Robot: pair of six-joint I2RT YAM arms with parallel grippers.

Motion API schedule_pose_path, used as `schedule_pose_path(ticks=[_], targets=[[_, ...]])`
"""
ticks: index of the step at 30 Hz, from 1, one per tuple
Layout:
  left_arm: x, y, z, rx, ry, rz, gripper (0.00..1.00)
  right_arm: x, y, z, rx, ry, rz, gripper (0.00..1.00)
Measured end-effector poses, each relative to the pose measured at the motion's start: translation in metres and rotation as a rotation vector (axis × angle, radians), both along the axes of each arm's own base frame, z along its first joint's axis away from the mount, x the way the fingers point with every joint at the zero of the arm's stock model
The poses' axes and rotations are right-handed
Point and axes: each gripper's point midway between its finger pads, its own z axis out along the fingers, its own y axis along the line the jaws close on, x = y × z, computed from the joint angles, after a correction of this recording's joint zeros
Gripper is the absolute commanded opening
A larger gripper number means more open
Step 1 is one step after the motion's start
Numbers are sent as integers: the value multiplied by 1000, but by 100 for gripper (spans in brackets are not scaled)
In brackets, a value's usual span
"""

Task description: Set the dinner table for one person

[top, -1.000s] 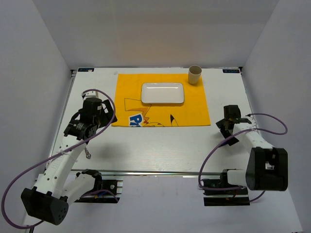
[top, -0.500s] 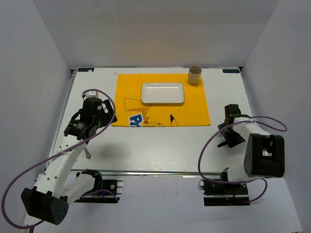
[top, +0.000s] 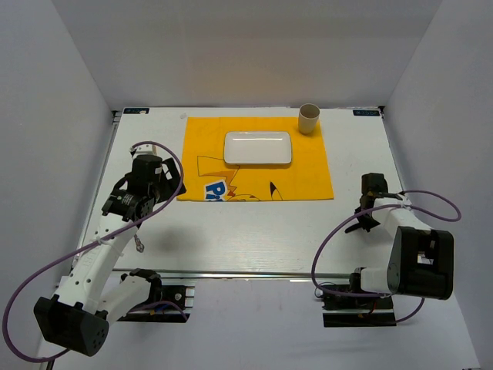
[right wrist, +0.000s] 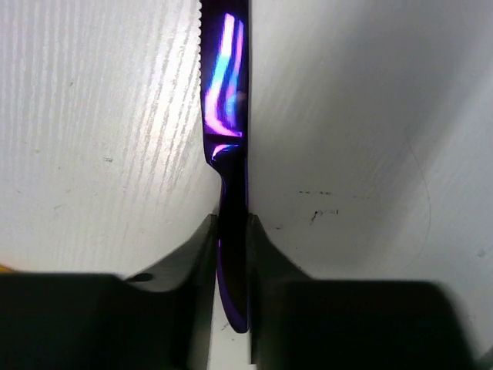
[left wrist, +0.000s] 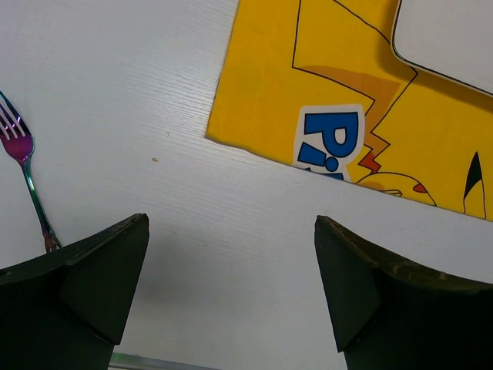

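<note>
Left pincer of mine hangs wide open over the large flat white bench with a metal rail edge, both jaws apart and nothing between them but bare surface. That bench spreads out beneath both of my pincers and carries everything else. Off my left jaw lies a slim iridescent purple metal fork, tines pointing away from me, its handle end passing behind that jaw.

Ahead of this pincer and to its right is the near left corner of a yellow cartoon-printed cloth mat, lying flat. Further out on the mat sits a white rectangular plate. Beyond the plate, at the mat's far right corner, a small tan paper cup stands upright.

Right pincer is down at the bench, well to the right of the mat. It is closed on the handle of an iridescent purple metal knife with a serrated edge, one finger pressing each side. Its blade runs straight out ahead of the fingers, close over the white surface. Whether the knife touches the bench I cannot tell.
</note>
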Motion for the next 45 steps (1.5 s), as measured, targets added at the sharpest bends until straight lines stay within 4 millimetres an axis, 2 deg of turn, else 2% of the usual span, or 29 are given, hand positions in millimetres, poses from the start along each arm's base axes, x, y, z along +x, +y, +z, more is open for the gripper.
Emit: schedule_pose_path(ticks=[3,5,13,17,19,26,31,38,41,45], targets=[[0,0,0,1,0,1,98,6,0,0,4,-36,7,7],[0,0,0,1,0,1,98,11,0,0,7,-54,13,0],[0,1,0,2,0,3,98,42,3,0,23,-145,43,0],[0,1,0,4,-1,5,98,50,6,5,27,-192,83,0],[0,1,0,4,-1,5,98,49,9,8,30,-208,121,0],[0,1,0,5,-1,5,98,24,23,11,53,-158,278,0],[0,1,0,5,-1,5,98,23,26,17,39,-129,384,0],[0,1,0,4,-1,5,98,48,34,41,4,-159,556,0],[0,1,0,4,-1,4,98,59,45,45,18,-148,646,0],[0,0,0,1,1,1,98,83,65,50,42,-131,784,0]])
